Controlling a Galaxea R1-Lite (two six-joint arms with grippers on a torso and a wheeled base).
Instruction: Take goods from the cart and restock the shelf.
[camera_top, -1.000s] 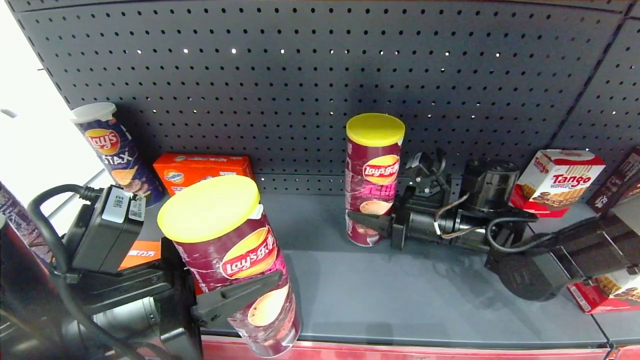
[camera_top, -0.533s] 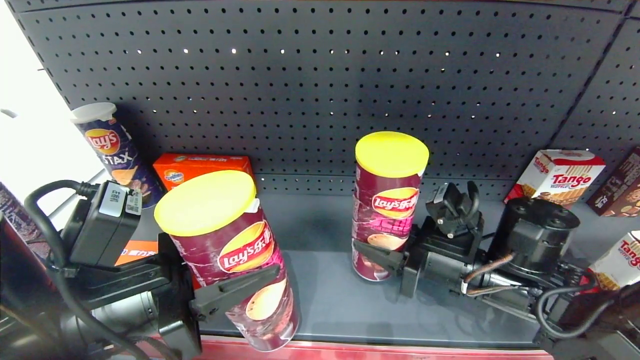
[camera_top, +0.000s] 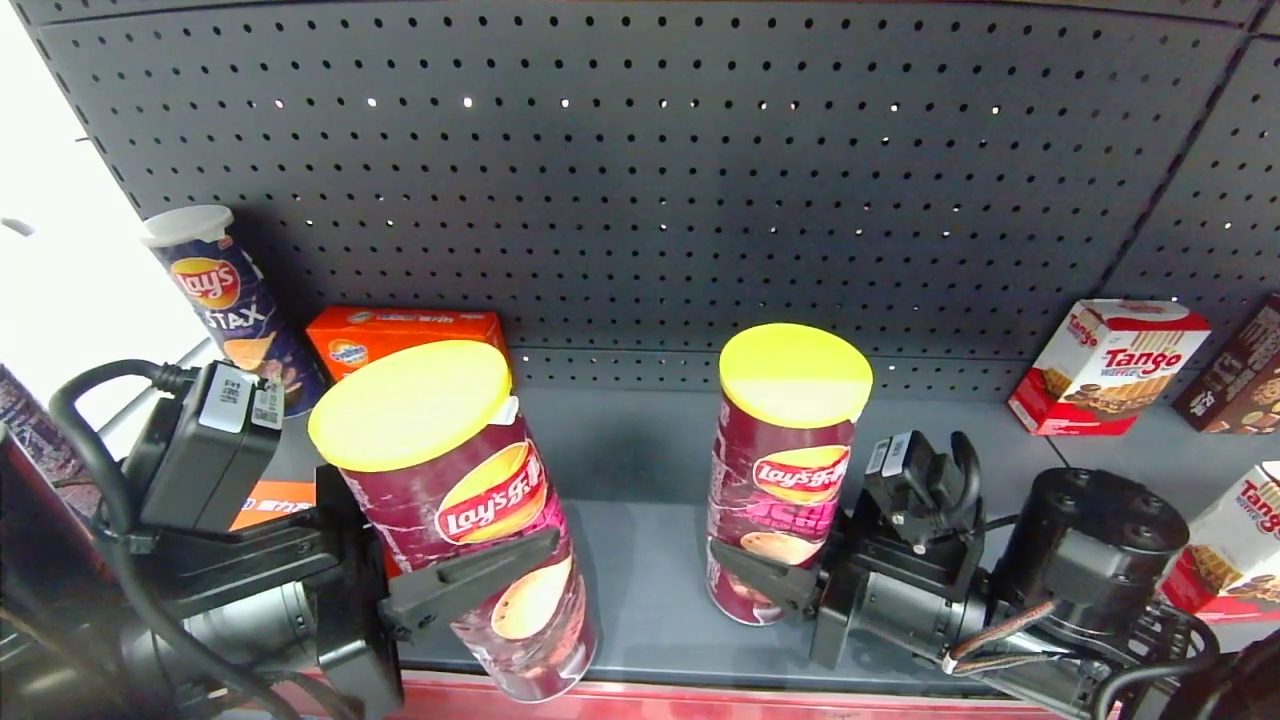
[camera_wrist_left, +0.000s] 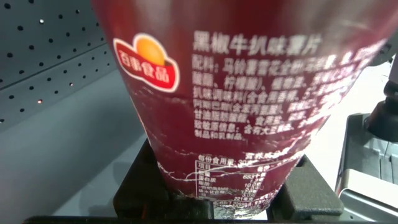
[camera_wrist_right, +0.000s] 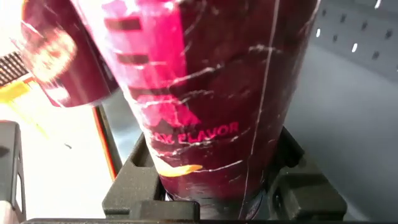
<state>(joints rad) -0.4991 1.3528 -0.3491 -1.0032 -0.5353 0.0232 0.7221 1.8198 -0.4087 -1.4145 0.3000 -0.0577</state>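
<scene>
The left tool (camera_wrist_left: 224, 196) is shut tight around the lower body of a maroon chip can (camera_top: 470, 520) with a yellow lid, one finger lying across its front and the other hidden behind it. That can tilts, its lid leaning left and its base hanging over the red near edge of the shelf (camera_top: 640, 560), clear of the grey board. The right tool (camera_wrist_right: 217, 193) is likewise clamped low on a second maroon can (camera_top: 785, 480) with a yellow lid, the jaws pressed to either side of its body. This second can stands upright toward the near middle of the shelf, right of the first and well apart from it; whether its base touches the board cannot be told. Farther out, a blue chip can (camera_top: 225, 300) with a white lid leans at the far left against the pegboard back (camera_top: 640, 180), and an orange box (camera_top: 405, 340) lies flat just beside it on its right. At the far right a red-and-white wafer box (camera_top: 1115, 365) sits tilted near the pegboard back, with a dark brown box (camera_top: 1235, 375) just beyond it at the edge. Another wafer box (camera_top: 1225, 545) lies nearer, at the right edge.
</scene>
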